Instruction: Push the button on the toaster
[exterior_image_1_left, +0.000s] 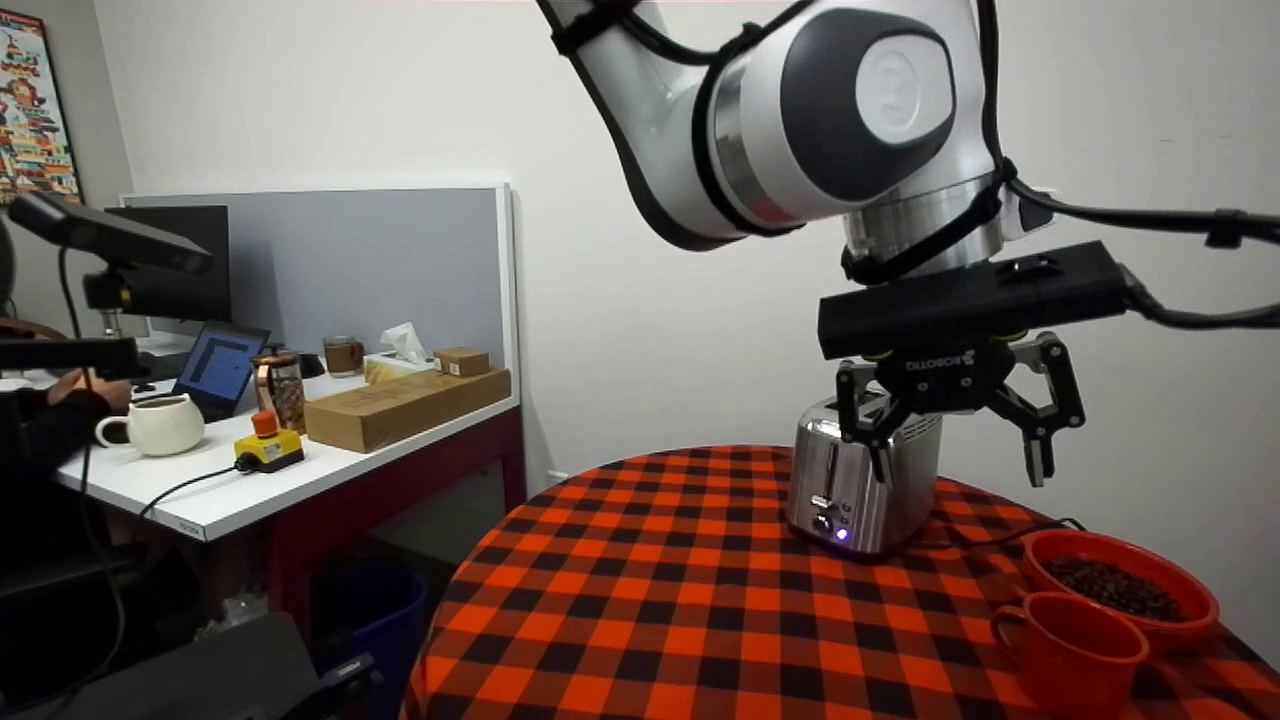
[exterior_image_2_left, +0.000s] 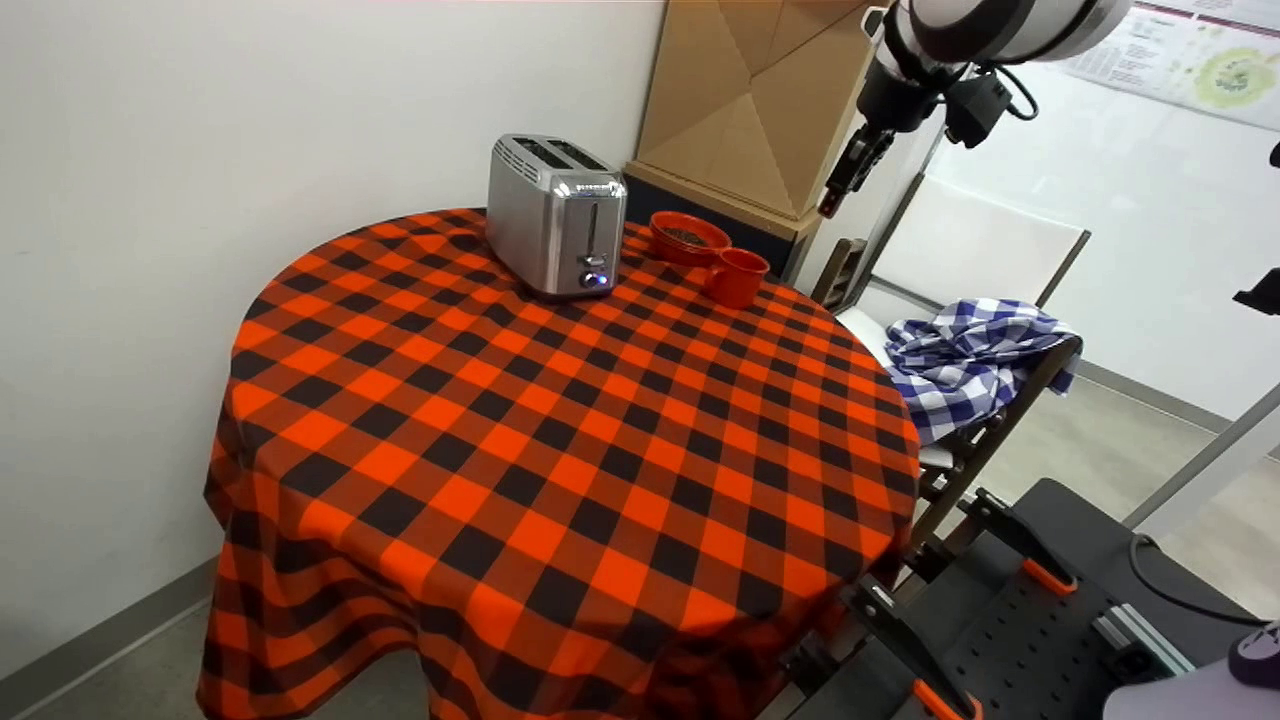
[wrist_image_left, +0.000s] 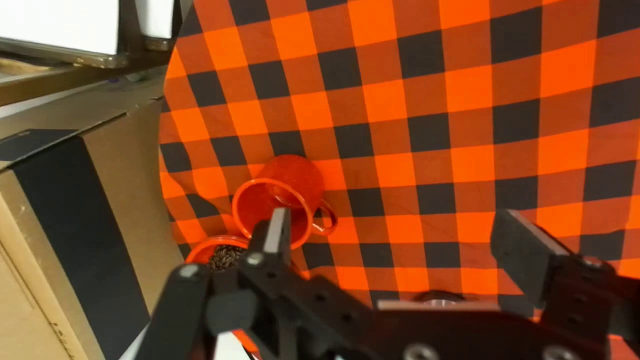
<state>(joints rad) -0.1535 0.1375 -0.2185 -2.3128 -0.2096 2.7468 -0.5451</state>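
While the arm (exterior_image_1_left: 820, 120) is bent, spread jaws point downward.

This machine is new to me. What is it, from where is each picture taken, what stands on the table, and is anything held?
This is a robot arm ending in a two-fingered gripper. Two pictures show the scene from different places outside the robot; the third is taken at its wrist, so the dark fingers appear low in it. On the checked tablecloth stand a silver toaster, a red mug and a red bowl with small dark pieces inside. The gripper is open and holds nothing.
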